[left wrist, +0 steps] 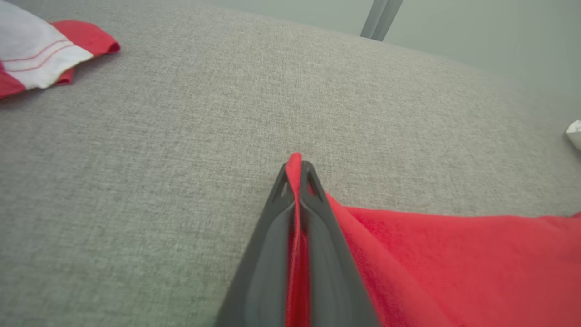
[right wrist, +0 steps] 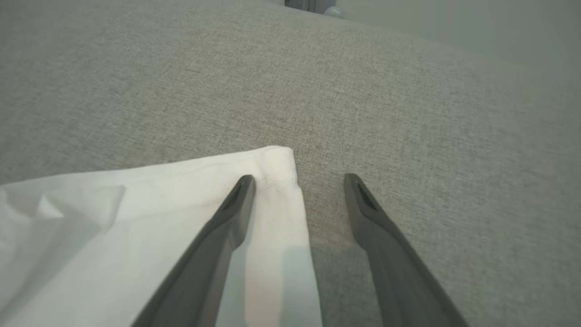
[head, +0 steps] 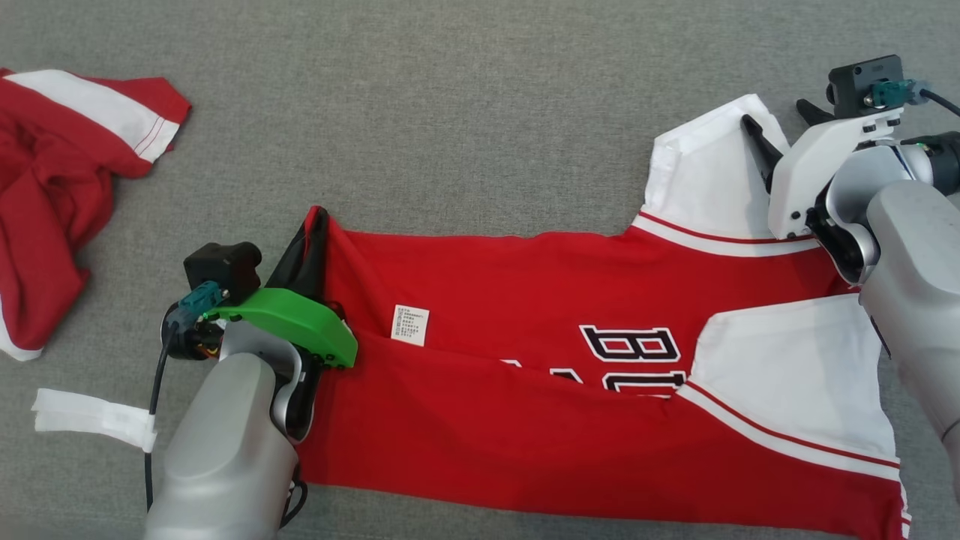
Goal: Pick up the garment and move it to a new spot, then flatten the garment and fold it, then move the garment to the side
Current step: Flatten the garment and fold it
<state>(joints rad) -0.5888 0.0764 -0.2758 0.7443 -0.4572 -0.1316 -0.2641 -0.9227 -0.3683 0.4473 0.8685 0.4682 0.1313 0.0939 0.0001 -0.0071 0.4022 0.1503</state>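
head: garment (head: 525,300) flat on grey surface (head: 480,112), long axis 9–3 o'clock, hem end at 9, white sleeves at 3. left gripper (head: 316,225) clamped on hem corner at 9. right gripper (head: 772,111) over sleeve (head: 705,180) at 2.
left wrist: fingers (left wrist: 317,218) pinched tight on red edge, cloth trails to 4.
right wrist: jaws wide apart, one finger on sleeve corner, gripping nothing.

Kind of place unclear: grey fabric-covered surface (head: 480,112), plain pale wall (left wrist: 476,27) behind.
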